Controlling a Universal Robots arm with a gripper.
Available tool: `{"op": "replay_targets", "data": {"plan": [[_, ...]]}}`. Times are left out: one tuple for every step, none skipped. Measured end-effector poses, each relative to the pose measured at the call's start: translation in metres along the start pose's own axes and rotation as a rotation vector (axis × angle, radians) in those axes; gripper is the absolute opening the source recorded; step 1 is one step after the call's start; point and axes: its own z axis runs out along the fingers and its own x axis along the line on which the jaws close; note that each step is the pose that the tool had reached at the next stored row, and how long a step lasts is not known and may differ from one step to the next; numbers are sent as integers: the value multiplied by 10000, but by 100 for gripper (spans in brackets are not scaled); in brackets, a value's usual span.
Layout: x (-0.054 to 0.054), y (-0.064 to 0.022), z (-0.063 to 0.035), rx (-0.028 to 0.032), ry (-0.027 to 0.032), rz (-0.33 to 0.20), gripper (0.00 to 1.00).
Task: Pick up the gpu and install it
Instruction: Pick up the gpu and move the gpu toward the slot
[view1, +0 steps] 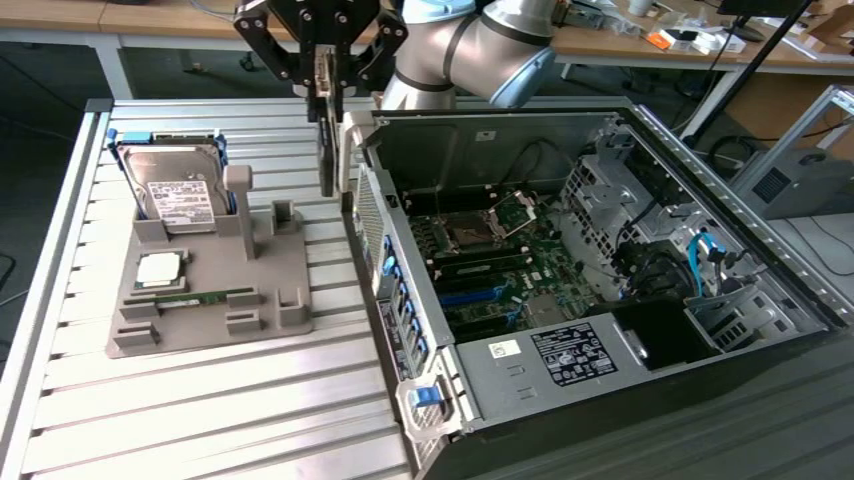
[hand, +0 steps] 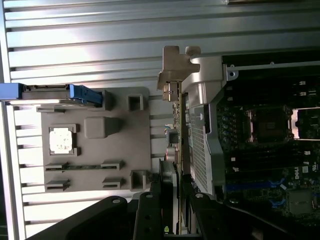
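In the black pincer (view1: 327, 98), thin flat gpu (view1: 327, 155)

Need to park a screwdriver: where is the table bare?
Bare slats run between the tray and the table's near edge, at the exterior view's left of the case. The tray-case gap is tight, with the gripper holding the gpu over it.

Slatted metal table (view1: 200, 400) up front, glare streaking across it; wooden desks (view1: 147, 15) behind, cluttered, and pale grey floor (view1: 821, 245) on the exterior view's right.
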Motion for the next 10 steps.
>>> {"op": "replay_targets", "data": {"plan": [[-2,0,0,0,0,0,27],[-3,0,0,0,0,0,27],[-5,0,0,-1,-1,0,27],[-6,0,0,0,0,0,27],[-8,1,0,0,0,0,27],[-10,1,0,0,0,0,27],[-17,1,1,0,0,0,27],[-23,2,1,0,0,0,27],[-24,2,1,0,0,0,27],[-26,2,1,0,0,0,27]]}}
